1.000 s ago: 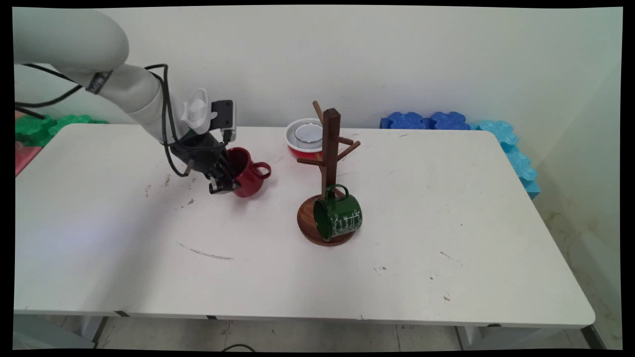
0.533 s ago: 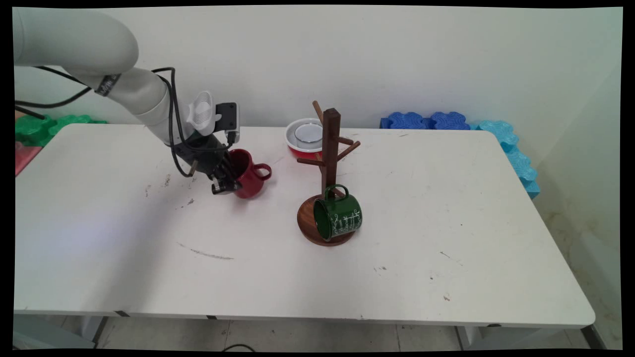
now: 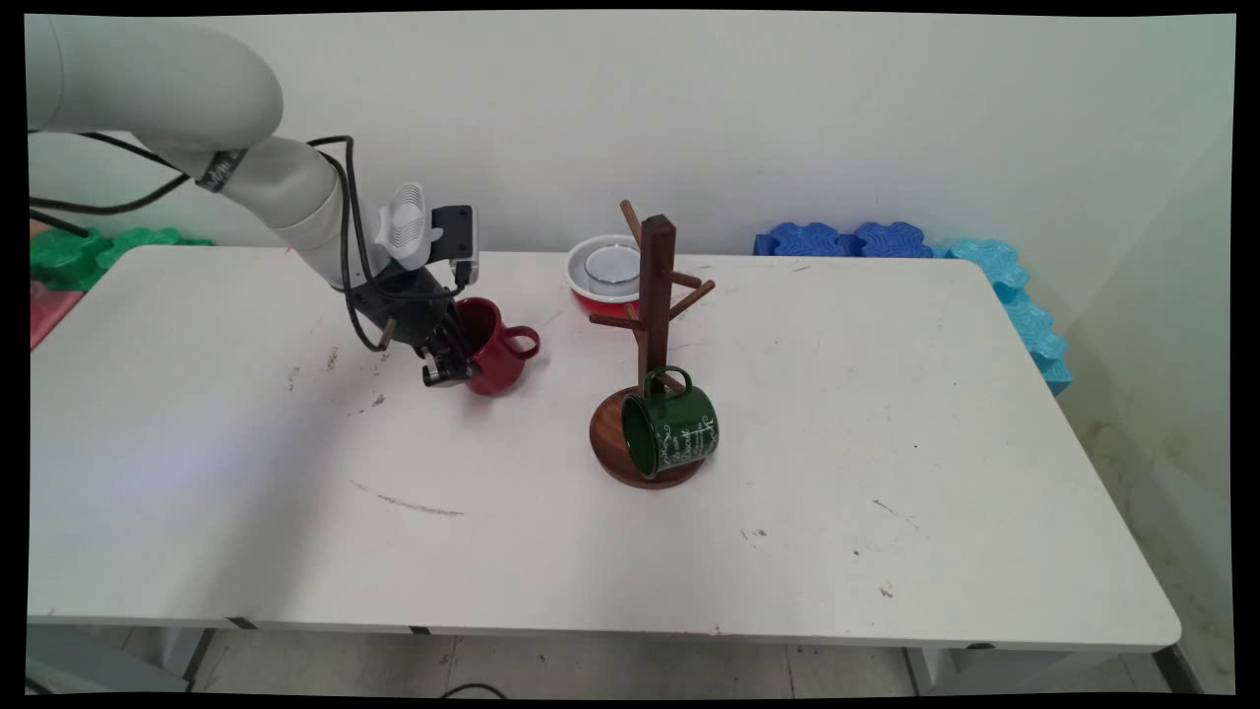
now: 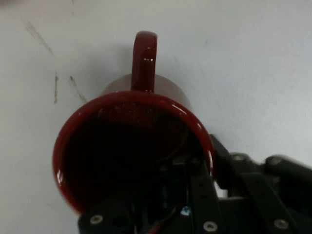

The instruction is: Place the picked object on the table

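My hand was clenched on the rim of the red mug, one finger inside the cup and one outside, with the mug tilted on the left half of the tabletop. To its right I saw the wooden mug tree, a green mug hanging from it, and a red bowl behind.

Soft even light, blurry close-up

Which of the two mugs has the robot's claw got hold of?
The red mug, pinched at its rim by the gripper. The green mug hangs on the wooden mug tree.
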{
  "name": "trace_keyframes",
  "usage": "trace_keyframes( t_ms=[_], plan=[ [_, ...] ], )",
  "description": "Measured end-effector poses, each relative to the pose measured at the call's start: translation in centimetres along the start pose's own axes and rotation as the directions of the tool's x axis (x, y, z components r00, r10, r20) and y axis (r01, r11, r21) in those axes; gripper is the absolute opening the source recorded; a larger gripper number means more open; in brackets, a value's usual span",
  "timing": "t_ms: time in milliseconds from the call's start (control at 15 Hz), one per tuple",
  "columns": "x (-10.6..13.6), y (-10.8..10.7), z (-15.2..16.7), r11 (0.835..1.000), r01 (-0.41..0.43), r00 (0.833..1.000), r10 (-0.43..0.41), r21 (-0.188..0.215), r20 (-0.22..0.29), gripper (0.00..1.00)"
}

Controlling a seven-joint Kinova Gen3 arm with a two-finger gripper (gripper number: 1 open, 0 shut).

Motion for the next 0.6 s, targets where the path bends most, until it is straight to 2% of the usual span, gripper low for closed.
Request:
trace_keyframes(
  t_ms=[67,133,600],
  plan=[
    [-0.01,-0.04,0.02,1.0,0.0,1.0,0.0,-0.001,0.0,0.0],
    [-0.01,-0.07,0.05,1.0,0.001,1.0,-0.001,-0.002,0.0,1.0],
    [-0.2,0.04,0.24,1.0,-0.002,1.0,0.002,-0.006,0.0,1.0]
  ],
)
